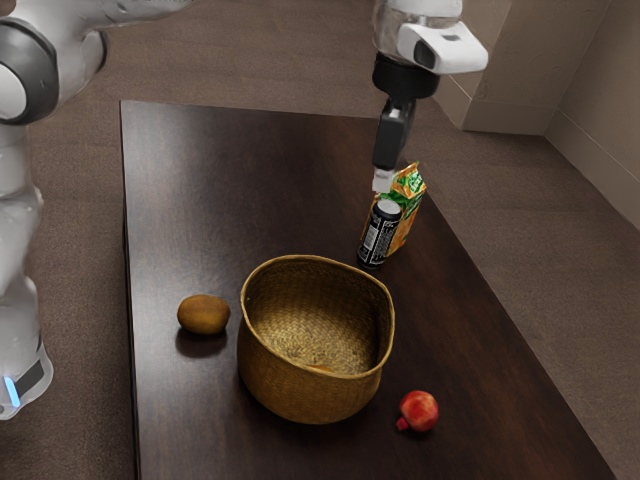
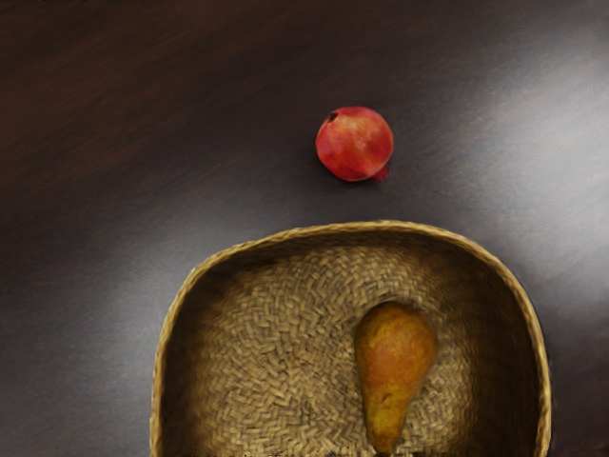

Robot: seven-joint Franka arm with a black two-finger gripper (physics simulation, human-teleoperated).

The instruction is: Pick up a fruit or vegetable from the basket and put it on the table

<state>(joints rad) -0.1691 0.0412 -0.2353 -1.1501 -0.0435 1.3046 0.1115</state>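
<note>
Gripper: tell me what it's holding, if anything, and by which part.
Nothing is held. The gripper hangs empty above the table, and the pear lies in the basket.

"Dark wooden table: contents?"
"Woven basket, one. Near it: brown oval item, exterior view's left; pomegranate, exterior view's right."
"Further stock?"
"Black-labelled can, one; just beside, orange-and-green carton, one."

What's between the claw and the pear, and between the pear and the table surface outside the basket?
The basket: its wall would block the claw sideways, but nothing visible covers the pear from above. Same wall separates pear from table, so likely lift over the rim.
</note>
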